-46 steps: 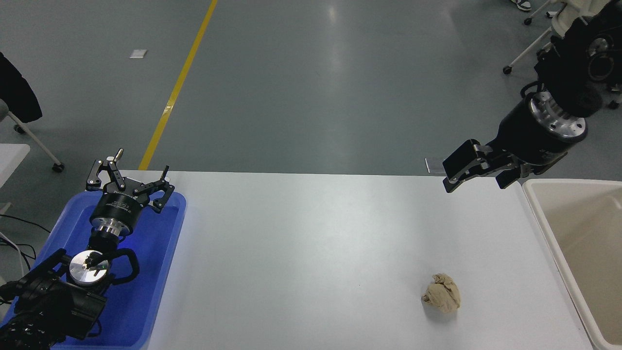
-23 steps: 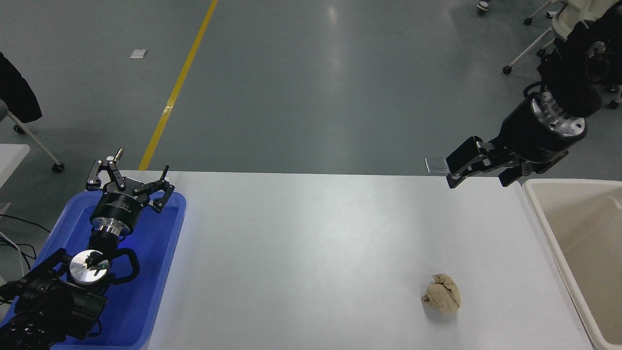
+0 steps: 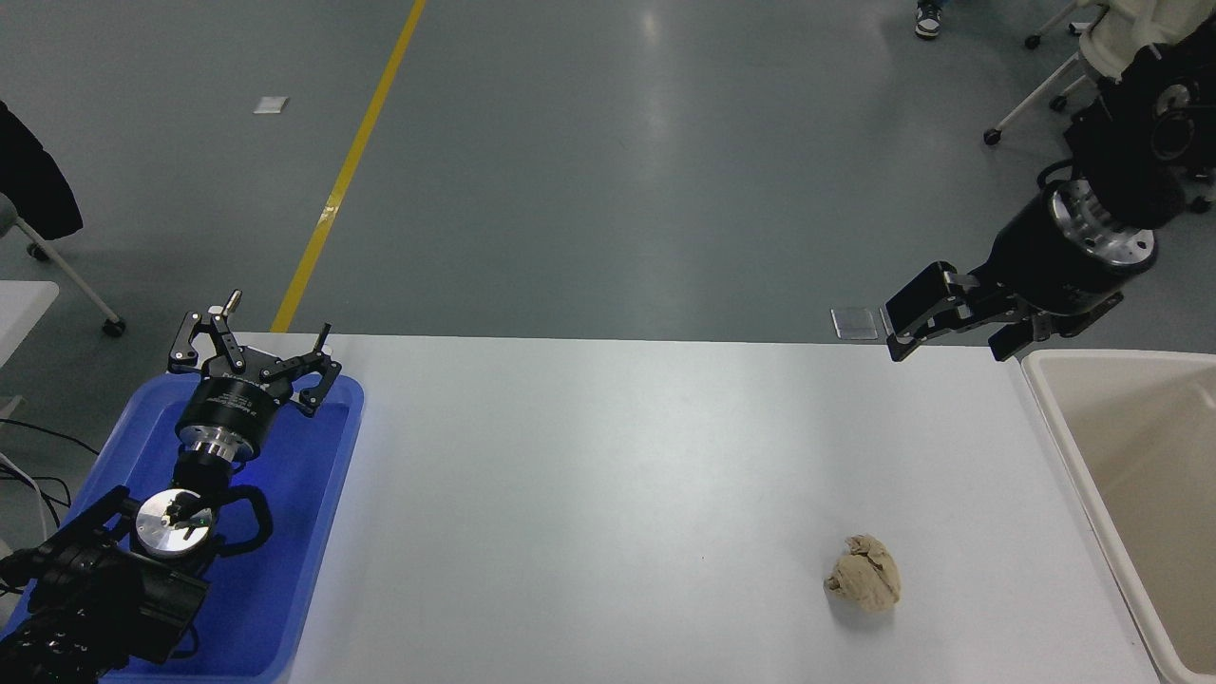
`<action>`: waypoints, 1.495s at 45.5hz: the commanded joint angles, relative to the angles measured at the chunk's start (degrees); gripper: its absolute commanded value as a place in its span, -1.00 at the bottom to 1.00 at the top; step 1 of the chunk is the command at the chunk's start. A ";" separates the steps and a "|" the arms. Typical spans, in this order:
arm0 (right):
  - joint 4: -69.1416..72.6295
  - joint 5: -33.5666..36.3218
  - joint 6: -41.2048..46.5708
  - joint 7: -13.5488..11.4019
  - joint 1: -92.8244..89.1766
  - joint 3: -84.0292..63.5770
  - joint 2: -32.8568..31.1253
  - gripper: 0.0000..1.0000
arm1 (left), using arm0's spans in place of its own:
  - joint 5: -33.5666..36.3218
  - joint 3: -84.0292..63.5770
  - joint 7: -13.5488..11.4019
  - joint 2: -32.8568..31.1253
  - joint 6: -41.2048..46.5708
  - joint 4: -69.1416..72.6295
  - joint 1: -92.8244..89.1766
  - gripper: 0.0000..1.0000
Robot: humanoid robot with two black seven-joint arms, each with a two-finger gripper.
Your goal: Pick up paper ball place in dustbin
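Observation:
The tan crumpled paper ball (image 3: 863,575) lies alone on the white table (image 3: 608,475), near its front right. Right of it stands the cream dustbin (image 3: 1056,429), cut off by the picture's right edge, and the part of its inside that shows is bare. High above the table's far right corner, next to the dustbin's far corner, hangs my right gripper (image 3: 946,350). It is open, holds nothing, and is well away from the ball. My left gripper (image 3: 252,353) is parked open over the blue tray (image 3: 313,532) at the lower left.
Grey floor with a yellow line lies beyond the table's far edge. Chair wheels and a person's shoe (image 3: 928,19) show at the top right. Another chair (image 3: 38,218) and a white table corner are at the left edge.
My right gripper has drifted a little to the right and up, further from the ball. The ball and the left arm have not moved.

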 commanded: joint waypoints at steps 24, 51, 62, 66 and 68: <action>-0.72 -0.88 -18.26 -0.04 -24.73 2.92 0.59 1.00 | 0.00 0.00 -0.01 0.00 0.00 0.00 0.03 1.00; -6.53 -0.09 -25.56 -0.04 -38.80 6.52 1.47 1.00 | 0.00 0.00 -0.01 0.00 0.00 0.00 0.03 1.00; -6.53 0.09 -25.64 -0.04 -41.26 9.69 1.74 1.00 | 0.00 0.00 -0.01 0.00 0.00 0.00 0.03 1.00; -6.61 0.09 -25.91 -0.13 -42.84 10.48 2.44 1.00 | 0.00 0.00 -0.01 0.00 0.00 0.00 0.03 1.00; -6.70 0.09 -26.26 -0.13 -43.54 10.57 2.70 1.00 | 0.00 0.00 -0.01 0.00 0.00 0.00 0.03 1.00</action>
